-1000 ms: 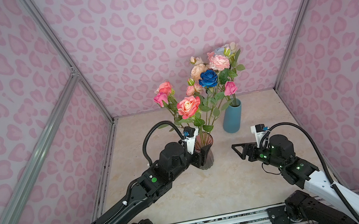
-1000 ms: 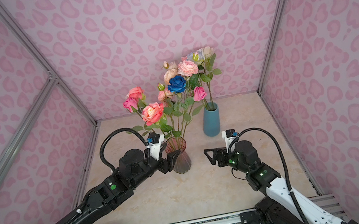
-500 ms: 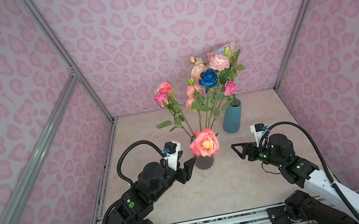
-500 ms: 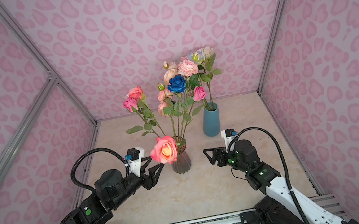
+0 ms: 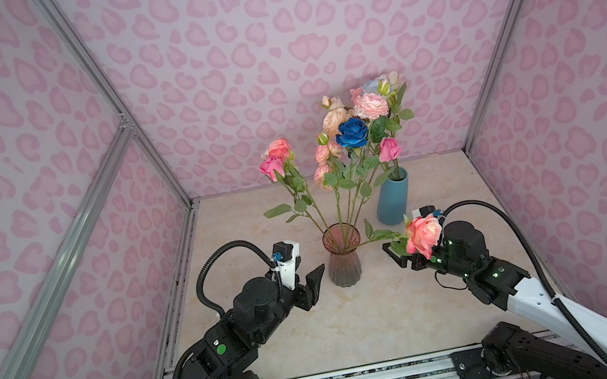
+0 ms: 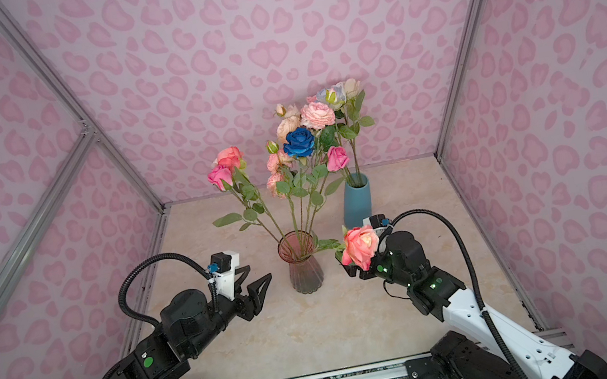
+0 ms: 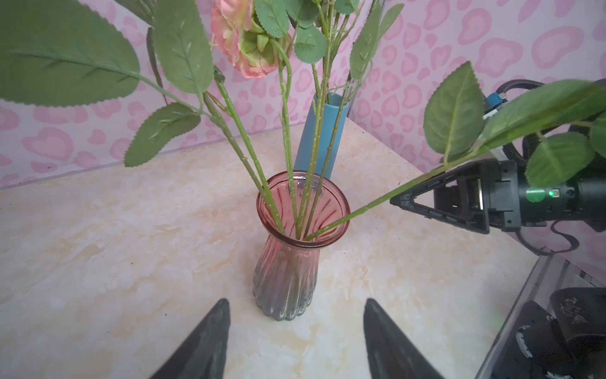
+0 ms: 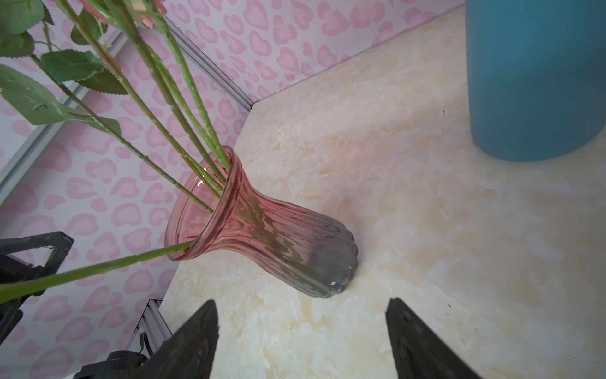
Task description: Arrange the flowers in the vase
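Across the floor of the cell: cream marbled tabletop, glossy, boxed by matte walls printed with pink heart blotches; brushed aluminium bars run along the seams.

Landmark: ribbed pink glass vase, flared lip, smoky grey at the base, upright mid-table.

- Near its left: left gripper, black wedge fingers spread apart, empty.
- Inside it: the flowers, thin thorny green stems, serrated fabric leaves. Blooms fan above: pink, peach, one deep blue rose.
- Over its right lip: coral ruffled rose, leaning low, stem end in the vase.
- Behind-right: smooth matte blue tapered vase, more blooms.
- Right: right gripper, fingers apart, nothing between. Coral bloom overlaps it; contact unclear.
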You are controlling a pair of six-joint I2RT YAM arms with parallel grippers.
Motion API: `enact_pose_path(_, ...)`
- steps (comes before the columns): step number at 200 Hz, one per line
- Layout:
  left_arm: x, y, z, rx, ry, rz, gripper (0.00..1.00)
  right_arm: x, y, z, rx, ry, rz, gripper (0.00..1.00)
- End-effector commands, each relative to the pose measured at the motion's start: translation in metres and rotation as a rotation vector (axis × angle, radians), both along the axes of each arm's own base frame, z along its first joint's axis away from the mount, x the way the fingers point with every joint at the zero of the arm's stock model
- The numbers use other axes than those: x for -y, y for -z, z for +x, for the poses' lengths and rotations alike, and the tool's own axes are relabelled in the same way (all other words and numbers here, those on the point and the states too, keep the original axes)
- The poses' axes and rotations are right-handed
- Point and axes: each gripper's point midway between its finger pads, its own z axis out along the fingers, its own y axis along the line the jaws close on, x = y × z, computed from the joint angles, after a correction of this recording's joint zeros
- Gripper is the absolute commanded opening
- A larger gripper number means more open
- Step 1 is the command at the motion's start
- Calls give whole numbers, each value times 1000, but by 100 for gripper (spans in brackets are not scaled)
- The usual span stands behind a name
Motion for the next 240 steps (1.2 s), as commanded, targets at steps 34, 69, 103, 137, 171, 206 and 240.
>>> enact_pose_path(34,-18,0,12,24,-131,-39,66,1,-3,6,23,10,-27,81)
enact_pose_path(69,-60,9,27,22,-400,-78,67,10,5,7,8,44,-83,82)
enact_pose_path(103,-115,18,27,7,-699,-122,68,70,-3,11,34,281,-304,82)
enact_pose_path(137,-135,3,20,68,-761,-209,69,141,-32,3,112,582,-426,85)
enact_pose_path(171,-132,-30,18,77,-722,-263,97,168,-65,-1,219,722,-428,98)
enact_pose_path(206,-103,-25,23,32,-602,-214,97,187,-91,-12,350,850,-314,98)
enact_pose_path(240,-71,-9,32,20,-484,-77,97,157,-77,-1,557,685,-363,98)
